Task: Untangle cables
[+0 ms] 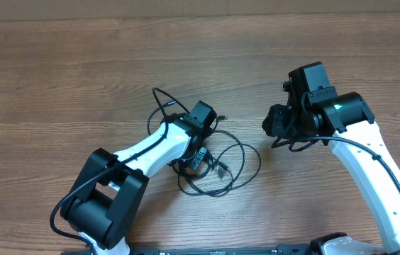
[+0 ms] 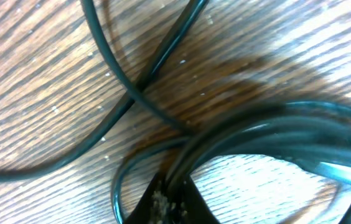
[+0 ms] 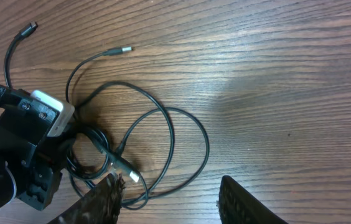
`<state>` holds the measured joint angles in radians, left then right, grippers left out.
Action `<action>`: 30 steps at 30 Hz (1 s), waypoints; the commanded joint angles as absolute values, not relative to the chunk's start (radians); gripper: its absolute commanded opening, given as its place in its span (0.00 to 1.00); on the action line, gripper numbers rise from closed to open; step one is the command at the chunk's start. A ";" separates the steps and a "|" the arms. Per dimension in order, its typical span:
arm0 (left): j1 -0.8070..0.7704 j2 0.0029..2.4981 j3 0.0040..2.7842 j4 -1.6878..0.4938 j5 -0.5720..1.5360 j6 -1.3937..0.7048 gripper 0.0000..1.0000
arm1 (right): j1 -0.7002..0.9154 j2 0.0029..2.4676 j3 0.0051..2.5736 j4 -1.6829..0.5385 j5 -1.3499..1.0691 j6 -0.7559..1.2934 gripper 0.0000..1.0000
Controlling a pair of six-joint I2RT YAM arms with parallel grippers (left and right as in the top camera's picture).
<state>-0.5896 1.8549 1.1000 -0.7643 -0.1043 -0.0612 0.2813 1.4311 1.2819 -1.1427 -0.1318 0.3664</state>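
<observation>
Cables [image 1: 232, 164]: thin black cords in a loose tangle at the middle of the wooden table [image 1: 58, 85]. Wide loops spread toward the right, a tighter knot of overlapping strands sits on the left. One silver-tipped plug [image 3: 124, 49] lies free at the far edge, apart from the knot.

Left gripper [image 2: 165, 202] is down in the tight part, fingers closed, with several strands bunched into the tips. Looks like a pinch on the cables; how many cords are caught can't be told.

Right gripper [image 3: 170, 190] hangs just beside the loops on the right, fingers about half open, nothing between them, not touching any cord.

Step, as judged: the left has anchored the knot and separation has not begun. Next move likely calls for the right to come down on one outer loop or a free end, close, and draw it away from the left's hold. Risk: dragging the whole bundle.
</observation>
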 commanded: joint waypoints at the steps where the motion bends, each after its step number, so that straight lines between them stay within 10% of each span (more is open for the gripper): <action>1: -0.588 1.898 1.134 -0.783 -0.142 -0.113 0.04 | 0.279 1.420 1.275 -1.136 -0.136 0.374 0.48; 6: -0.588 1.898 1.234 -0.838 -0.142 -0.112 0.09 | 0.279 1.420 1.275 -1.140 -0.136 0.374 0.48; 8: -0.588 1.898 1.278 -0.869 -0.142 -0.112 0.52 | 0.279 1.420 1.275 -1.140 -0.136 0.374 0.48; 14: -0.577 1.898 1.328 -0.912 -0.150 -0.089 0.72 | 0.279 1.420 1.275 -1.139 -0.135 0.374 0.48; 30: -0.570 1.898 1.144 -0.816 -0.062 -0.090 0.71 | 0.279 1.420 1.275 -1.132 -0.136 0.374 0.48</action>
<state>-0.5743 1.8950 1.1839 -0.8349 -0.0856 -0.0978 0.2813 1.4311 1.2819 -1.1374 -0.1314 0.3672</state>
